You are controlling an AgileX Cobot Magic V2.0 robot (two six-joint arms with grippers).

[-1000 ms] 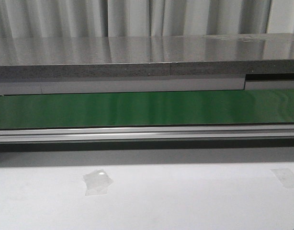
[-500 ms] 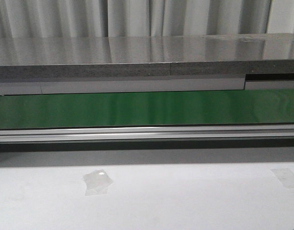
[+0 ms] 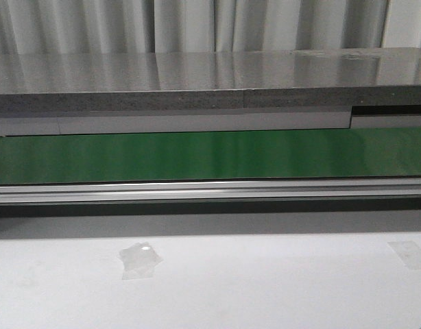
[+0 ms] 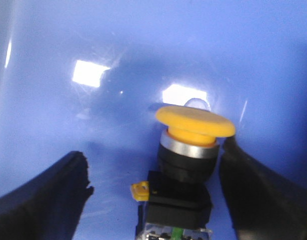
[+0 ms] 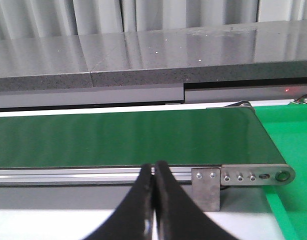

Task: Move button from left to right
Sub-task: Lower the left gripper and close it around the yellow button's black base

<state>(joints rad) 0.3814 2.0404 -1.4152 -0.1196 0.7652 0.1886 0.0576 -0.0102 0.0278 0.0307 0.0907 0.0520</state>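
The button (image 4: 193, 150) shows only in the left wrist view: a round yellow cap on a silver ring and a black blocky body, with a small yellow tab and a green mark at its base. It lies on the floor of a blue bin (image 4: 143, 60). My left gripper (image 4: 154, 155) is open around it; one finger (image 4: 258, 190) is close against the button's side and the other finger (image 4: 43, 200) stands well apart. My right gripper (image 5: 154, 167) is shut with nothing in it, over the white table before the conveyor. Neither gripper nor the button appears in the front view.
A green conveyor belt (image 3: 210, 154) with an aluminium rail (image 3: 210, 190) crosses in front of a grey ledge (image 3: 197, 82). Its end bracket (image 5: 243, 176) borders a green tray (image 5: 293, 145). Tape patches (image 3: 138, 259) lie on the white table (image 3: 265, 288).
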